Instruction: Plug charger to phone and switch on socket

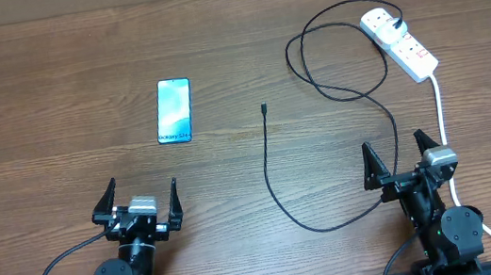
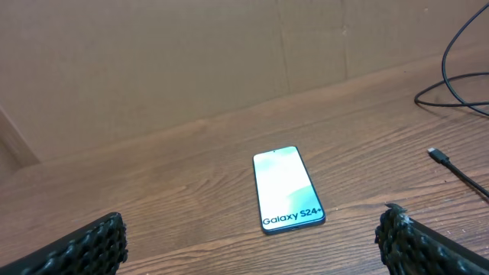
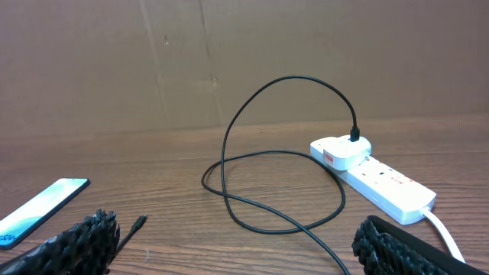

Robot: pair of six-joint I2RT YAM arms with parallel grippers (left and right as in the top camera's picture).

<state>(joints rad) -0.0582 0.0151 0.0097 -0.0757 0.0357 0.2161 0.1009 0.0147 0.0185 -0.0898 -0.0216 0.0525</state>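
Wooden table (image 1: 46, 69) is filling the whole overhead frame, with a brown cardboard wall (image 2: 191, 53) standing behind it in both wrist views.

Two arms are sitting at the bottom edge. The left gripper (image 1: 142, 182), at lower left, is holding its fingers spread wide with nothing between them. The right gripper (image 1: 391, 142), at lower right, is likewise standing wide apart and gripping nothing.

The charger (image 1: 266, 163) is lying loose across centre right. It is looping near the upper right, sweeping down past the right gripper, curving along the bottom and rising towards mid-frame. Its far end is sitting in a white block (image 3: 341, 150) on the socket.

The socket (image 1: 401, 43) is lying at an angle in the upper right, its thick white cord (image 1: 441, 121) trailing down the right edge. Switch position: cannot tell.

The phone (image 1: 174, 111) is lying flat, screen up and lit, left of centre, above the left gripper and well apart from the cable.

The connector tip (image 1: 263, 109) is resting on bare wood at centre frame, to the right of the phone and not touching it.
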